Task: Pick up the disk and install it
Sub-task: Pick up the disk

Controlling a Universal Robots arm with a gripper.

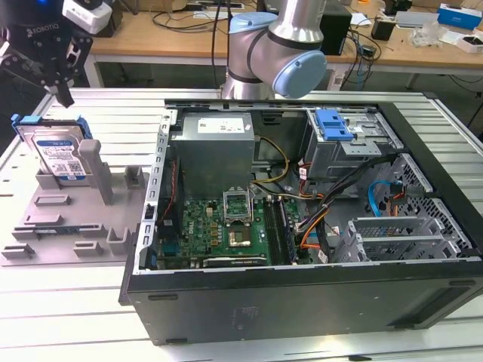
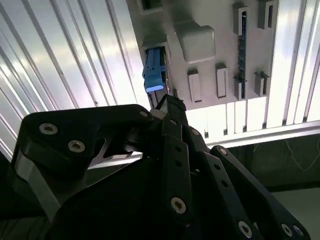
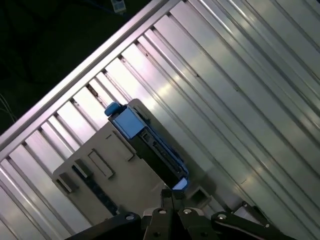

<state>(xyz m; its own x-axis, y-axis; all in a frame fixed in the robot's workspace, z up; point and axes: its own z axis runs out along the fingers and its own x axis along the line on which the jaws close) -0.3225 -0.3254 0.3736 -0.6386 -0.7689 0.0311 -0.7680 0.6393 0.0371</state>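
1. The pick-up step is judged to be in hand. The disk [image 1: 59, 154] is seen standing on edge in the grey holder [image 1: 53, 226], on the side of the holder away from the open computer case [image 1: 302, 302].
2. The gripper [image 1: 66, 98] is held above the holder, near the disk's top edge but apart from it.
3. In both wrist views the fingers [image 2: 170, 107] are seen drawn narrow, holding nothing.
4. Holder and case are carried side by side on the slatted bench [image 1: 75, 324]. Installation is judged not begun.
5. A grasp would call for the fingers to be parted and lined up across the disk's thin edges. The holder's upright post [image 1: 90, 166], just beside the disk, would need to be avoided.
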